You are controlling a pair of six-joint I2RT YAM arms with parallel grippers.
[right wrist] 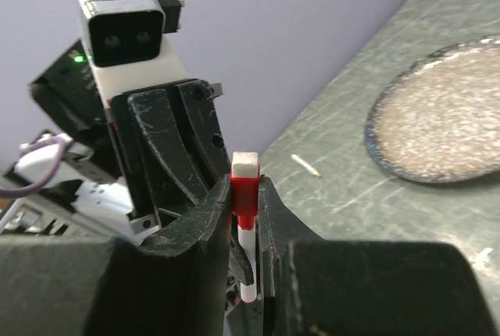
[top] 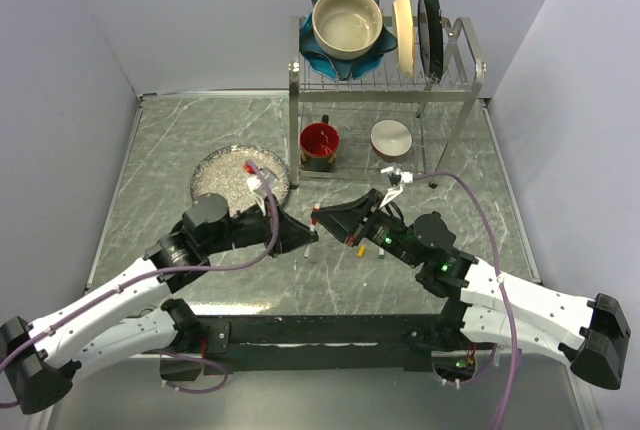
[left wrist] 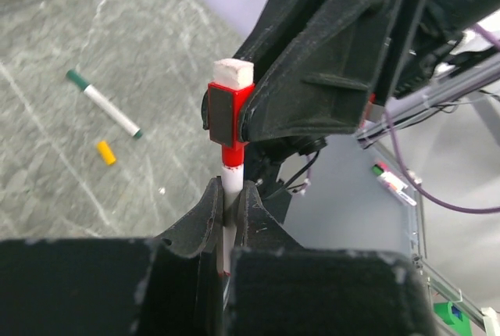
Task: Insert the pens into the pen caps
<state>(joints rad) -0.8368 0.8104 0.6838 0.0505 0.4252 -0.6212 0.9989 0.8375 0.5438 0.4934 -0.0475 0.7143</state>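
One red pen (left wrist: 230, 180), pinched in our closed left gripper (left wrist: 229, 199), is entering the red cap (left wrist: 232, 151) our right gripper (right wrist: 244, 199) clamps; the green pen (left wrist: 103, 103) lies capped and the yellow cap (left wrist: 105, 152) loose on the table (left wrist: 47, 180).

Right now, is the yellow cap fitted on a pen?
No, the yellow cap lies loose on the table, apart from the green pen.
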